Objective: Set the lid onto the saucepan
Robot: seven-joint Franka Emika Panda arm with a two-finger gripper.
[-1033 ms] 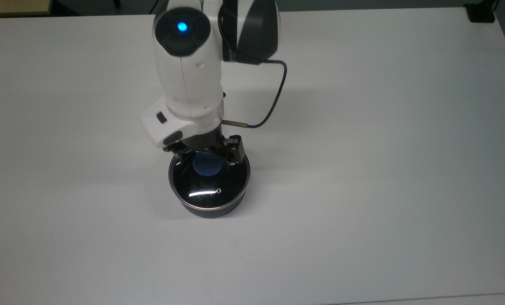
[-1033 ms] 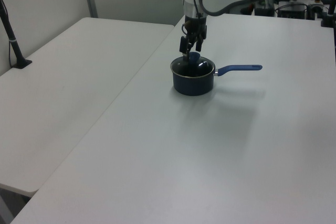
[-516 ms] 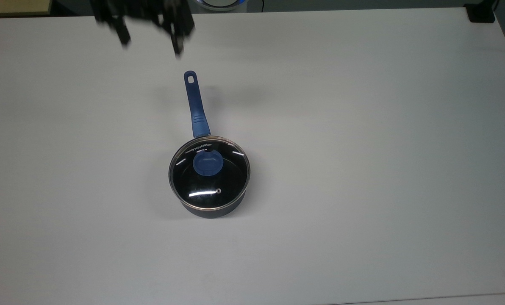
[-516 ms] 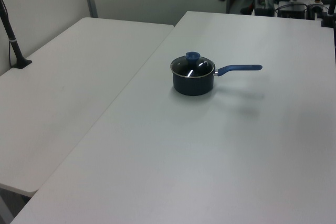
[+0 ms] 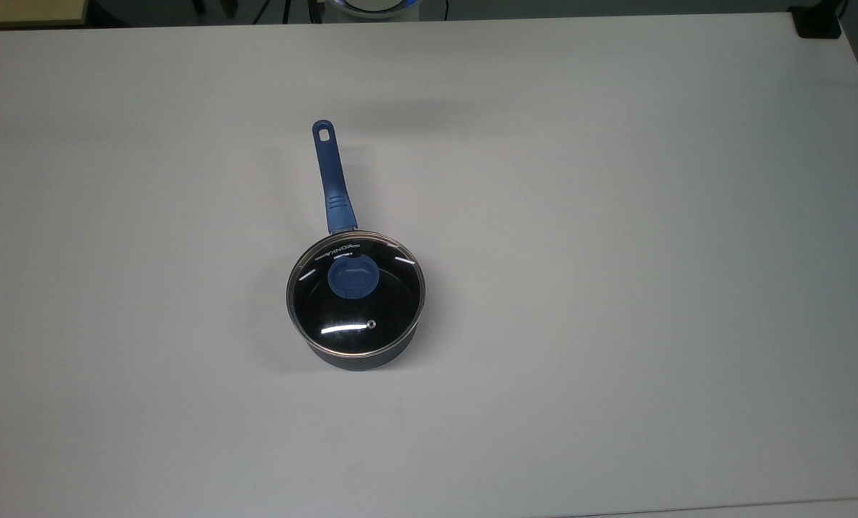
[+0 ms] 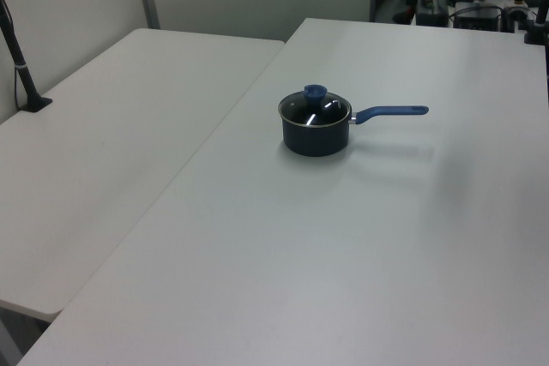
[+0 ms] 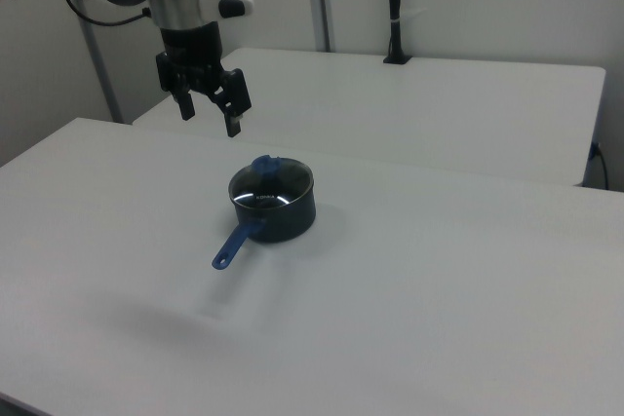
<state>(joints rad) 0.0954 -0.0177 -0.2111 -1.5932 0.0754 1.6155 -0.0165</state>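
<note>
**A:** Starting nearest in the right view, what is there?

**B:** A bare stretch of the white table (image 7: 439, 319), then the tip of the saucepan's blue handle (image 7: 237, 241) with its eyelet. The handle is the pan's long axis. It runs straight from the eyelet at the near left of the right view up to the pot body. In the top view it points toward the top edge, leaning slightly to the top view's left.

**A:** And the saucepan itself?

**B:** The saucepan (image 5: 360, 357) stands upright near the middle of the table. The lid (image 5: 355, 316) lies flat across its mouth, metal rim matching the pot rim all the way round, with the blue knob (image 5: 352, 278) at the centre and the small steam vent on the side away from the handle. It looks level rather than tilted, so I judge the task done.

**A:** Where is the gripper?

**B:** High up on the pan's handle side — the gripper (image 7: 208, 102) hangs above and toward the right view's left of the pot, well apart from the knob. Its two fingers are spread with clear space between them, and they hold nothing. Raised and empty like that, it reads as having let go — the lid rests under its own weight.

**A:** Anything farther back?

**B:** A second white table (image 7: 458, 104), with a dark post (image 7: 394, 7) standing at its far edge.
</note>
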